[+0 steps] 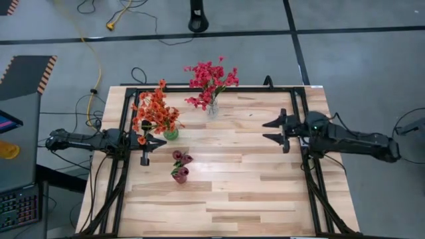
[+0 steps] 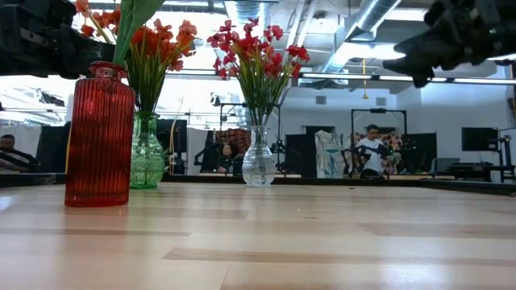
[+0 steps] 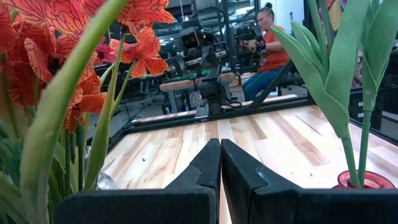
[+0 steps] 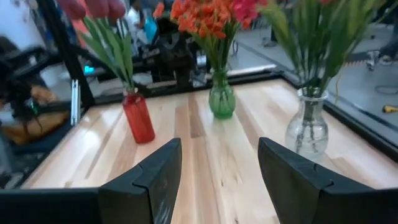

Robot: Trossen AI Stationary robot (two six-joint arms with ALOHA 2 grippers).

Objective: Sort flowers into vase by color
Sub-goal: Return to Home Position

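Orange flowers (image 1: 156,113) stand with their stems in a green vase (image 1: 170,133). Pink-red flowers (image 1: 211,78) stand in a clear glass vase (image 1: 212,109) near the far edge. Dark red tulip buds (image 1: 180,159) stand in a red ribbed vase (image 1: 179,175). All three vases stand upright on the wooden table. My left gripper (image 1: 161,141) is shut and empty, level, between the green vase and the red one (image 3: 364,180). My right gripper (image 1: 269,130) hangs open and empty above the table's right side, pointing at the vases (image 4: 219,162).
A black metal frame (image 1: 126,119) runs along the table's left, far and right sides. Bare wood (image 1: 232,192) fills the middle and near part of the table. Beyond the far edge, a person (image 2: 372,149) sits in the room.
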